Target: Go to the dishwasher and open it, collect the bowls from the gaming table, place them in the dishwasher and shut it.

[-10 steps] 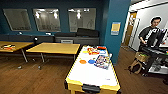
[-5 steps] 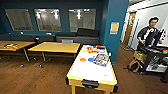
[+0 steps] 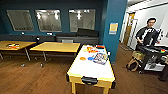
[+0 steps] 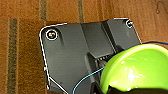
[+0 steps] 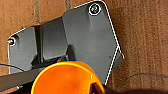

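Here a lime-green bowl (image 4: 136, 68) is gripped by the left pincer, an orange bowl (image 5: 66, 78) by the right, above wooden floor (image 4: 22, 50).

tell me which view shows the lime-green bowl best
The left wrist view: the lime-green bowl sits large and close there, its glossy curved side plain against the wooden floor. The right wrist view has an orange bowl instead. The head view has the white-topped gaming table, with no lime-green bowl that I can make out.

The white-topped gaming table (image 3: 87, 67) carries an orange bowl (image 3: 82, 58), a blue bowl (image 3: 90, 58) and game boxes (image 3: 100, 58), with a person (image 3: 146, 33) standing at right.
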Controlling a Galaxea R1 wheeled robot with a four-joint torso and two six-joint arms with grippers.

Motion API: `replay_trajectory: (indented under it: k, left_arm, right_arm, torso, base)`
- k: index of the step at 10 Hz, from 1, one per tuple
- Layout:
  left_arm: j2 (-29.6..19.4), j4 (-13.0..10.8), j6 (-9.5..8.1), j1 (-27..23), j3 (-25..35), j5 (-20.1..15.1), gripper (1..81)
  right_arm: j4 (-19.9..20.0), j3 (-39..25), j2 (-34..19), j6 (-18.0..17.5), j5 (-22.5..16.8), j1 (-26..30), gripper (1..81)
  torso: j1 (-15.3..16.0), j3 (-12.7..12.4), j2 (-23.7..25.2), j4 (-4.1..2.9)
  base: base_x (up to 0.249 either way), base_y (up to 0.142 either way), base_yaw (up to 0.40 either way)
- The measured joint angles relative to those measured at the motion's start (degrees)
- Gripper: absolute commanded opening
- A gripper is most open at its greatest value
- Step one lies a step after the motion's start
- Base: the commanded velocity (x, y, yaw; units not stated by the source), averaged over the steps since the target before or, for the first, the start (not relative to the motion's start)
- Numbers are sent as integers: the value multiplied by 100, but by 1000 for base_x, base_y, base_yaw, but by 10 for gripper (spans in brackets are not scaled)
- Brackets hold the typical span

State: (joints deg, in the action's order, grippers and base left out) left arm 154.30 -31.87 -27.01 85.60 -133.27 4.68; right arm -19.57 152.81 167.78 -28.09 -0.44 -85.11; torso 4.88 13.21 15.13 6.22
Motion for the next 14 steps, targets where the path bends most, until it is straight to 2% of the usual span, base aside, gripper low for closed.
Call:
replay_trajectory:
  k: [6,12,14]
  left_arm:
    - [2,-55,0,-24,0,11,10]
    - [80,-93,1,34,0,0,10]
    - [48,-95,1,-107,-24,20,10]
  right_arm:
    - [-5,-2,2,1,20,39,10]
    - [-5,11,22,1,26,94,10]
    - [-13,11,44,1,22,61,10]
  torso:
    - [2,0,2,0]
    - [2,0,2,0]
    - [5,0,2,0]
  base:
    - [0,-12,0]
    - [0,0,-316]
    - [0,0,-395]
